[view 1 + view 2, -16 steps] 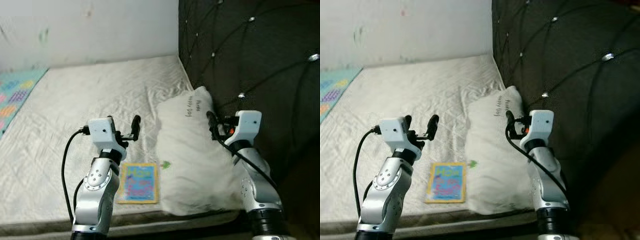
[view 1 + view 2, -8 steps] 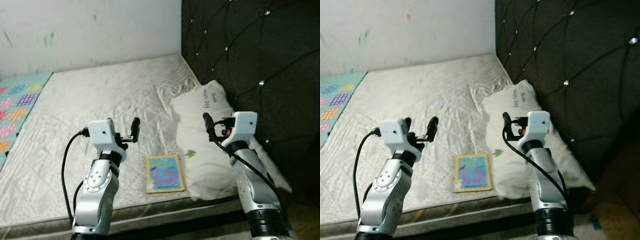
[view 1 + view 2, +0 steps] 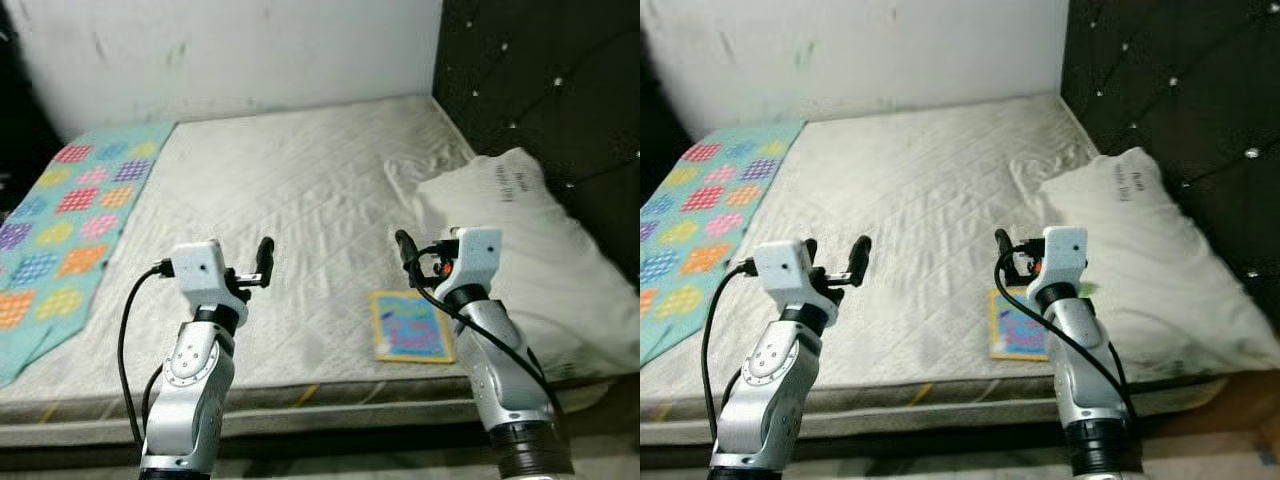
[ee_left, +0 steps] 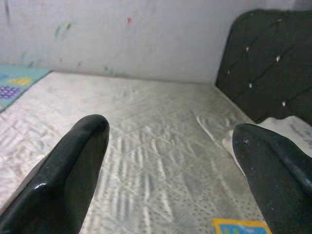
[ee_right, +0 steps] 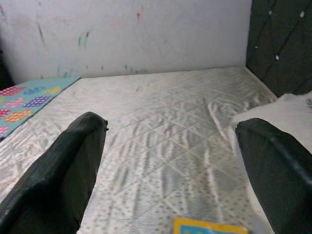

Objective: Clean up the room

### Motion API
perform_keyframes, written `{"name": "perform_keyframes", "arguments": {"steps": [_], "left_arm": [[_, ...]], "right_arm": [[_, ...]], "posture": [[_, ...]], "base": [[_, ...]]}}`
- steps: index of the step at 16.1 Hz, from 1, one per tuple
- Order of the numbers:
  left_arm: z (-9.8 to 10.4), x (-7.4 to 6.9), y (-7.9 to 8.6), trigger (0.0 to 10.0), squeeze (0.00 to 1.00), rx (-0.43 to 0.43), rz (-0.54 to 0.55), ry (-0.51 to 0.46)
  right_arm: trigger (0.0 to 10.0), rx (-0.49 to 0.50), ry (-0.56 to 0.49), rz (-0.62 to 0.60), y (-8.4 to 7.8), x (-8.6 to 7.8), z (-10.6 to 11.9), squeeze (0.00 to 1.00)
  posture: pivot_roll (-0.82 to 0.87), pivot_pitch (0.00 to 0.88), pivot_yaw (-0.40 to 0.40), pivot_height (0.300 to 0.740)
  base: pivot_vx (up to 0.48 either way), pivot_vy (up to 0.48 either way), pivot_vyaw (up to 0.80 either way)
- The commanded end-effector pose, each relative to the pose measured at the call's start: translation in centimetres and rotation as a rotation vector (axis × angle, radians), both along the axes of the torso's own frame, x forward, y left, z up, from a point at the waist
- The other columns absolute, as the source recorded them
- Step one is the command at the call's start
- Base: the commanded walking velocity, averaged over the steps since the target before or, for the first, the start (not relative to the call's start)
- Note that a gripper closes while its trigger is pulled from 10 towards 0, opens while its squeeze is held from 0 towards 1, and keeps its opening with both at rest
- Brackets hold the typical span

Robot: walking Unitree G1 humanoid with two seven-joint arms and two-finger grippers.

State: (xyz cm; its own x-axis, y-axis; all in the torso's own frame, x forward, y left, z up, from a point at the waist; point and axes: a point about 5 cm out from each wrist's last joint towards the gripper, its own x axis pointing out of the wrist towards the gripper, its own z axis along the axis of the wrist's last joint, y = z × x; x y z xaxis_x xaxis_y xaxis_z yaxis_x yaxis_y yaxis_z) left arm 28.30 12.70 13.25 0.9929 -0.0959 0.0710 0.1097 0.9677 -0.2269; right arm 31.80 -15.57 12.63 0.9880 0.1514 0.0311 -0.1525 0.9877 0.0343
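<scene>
White quilted mattress (image 3: 290,190) of the bed runs from the pale wall to the dark tufted headboard (image 3: 540,80). At the headboard end of the mattress lies a white pillow (image 3: 540,240). Just beside the pillow, near the mattress's front edge, a blue and yellow book (image 3: 410,327) lies flat. At the mattress's far end from the pillow a teal patchwork blanket (image 3: 70,220) is spread. Both arms are raised over the front edge: the left end effector (image 4: 170,161) has its fingers spread and empty, and the right end effector (image 5: 170,161), above the book, is likewise spread and empty.
</scene>
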Motion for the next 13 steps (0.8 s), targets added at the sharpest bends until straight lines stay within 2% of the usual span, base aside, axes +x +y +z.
{"name": "perform_keyframes", "arguments": {"steps": [1,13], "left_arm": [[0.27,0.1,0.54,10.0,0.0,0.007,0.025,-0.006],[0.15,0.16,0.67,10.0,0.0,0.008,0.033,0.002]], "right_arm": [[10.0,0.01,-0.025,0.029,1.0,0.18,0.61,0.0],[10.0,-0.005,-0.022,0.034,0.95,0.21,0.36,0.0]], "posture": [[-0.19,0.0,0.097,0.74],[-0.19,0.0,0.095,0.74]], "base": [[0.0,0.48,0.0],[0.0,0.48,0.0]]}}
